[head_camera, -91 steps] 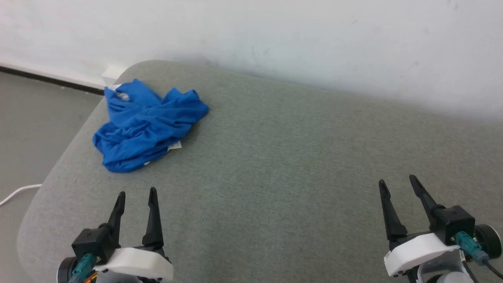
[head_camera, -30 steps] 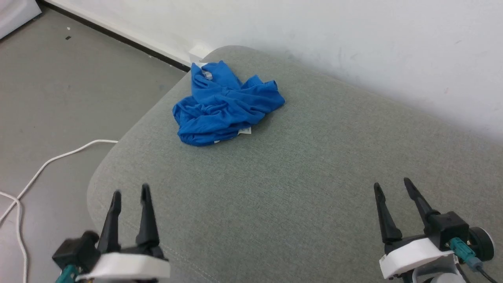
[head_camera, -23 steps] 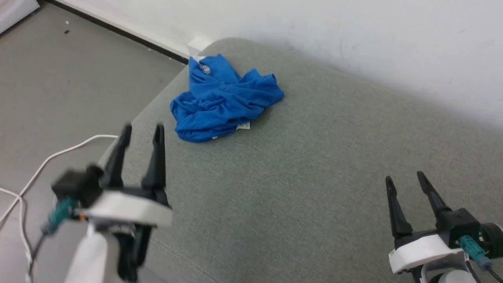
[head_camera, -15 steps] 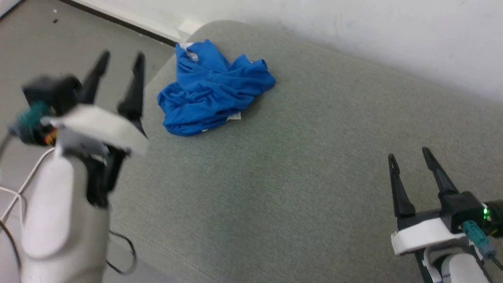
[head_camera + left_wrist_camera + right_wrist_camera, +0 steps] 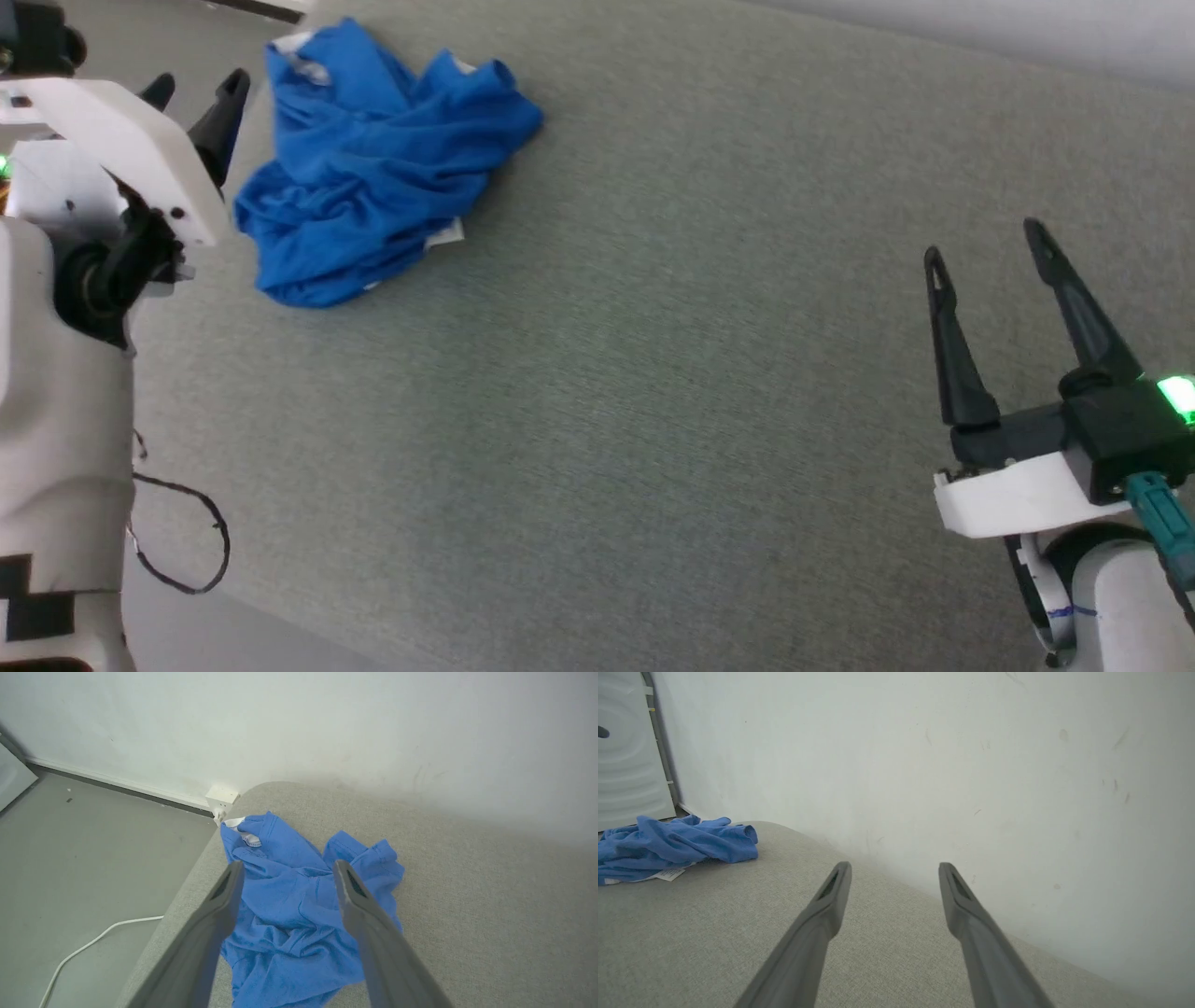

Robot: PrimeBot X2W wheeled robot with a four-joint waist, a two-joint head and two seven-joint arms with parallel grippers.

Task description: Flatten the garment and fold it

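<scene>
Left pincer apart by crumpled garment, right pincer apart; white tag in right wrist view

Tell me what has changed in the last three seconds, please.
The left gripper rose and reached forward toward the garment, open, holding nothing. The head camera also turned. The garment stays crumpled at the same corner of the grey cushion; the right gripper stays raised and open.

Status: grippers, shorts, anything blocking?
Left gripper open, aimed at shorts, no contact. Right gripper open, far off right. Shorts crumpled near cushion corner, unfolded. Nothing blocking.
</scene>
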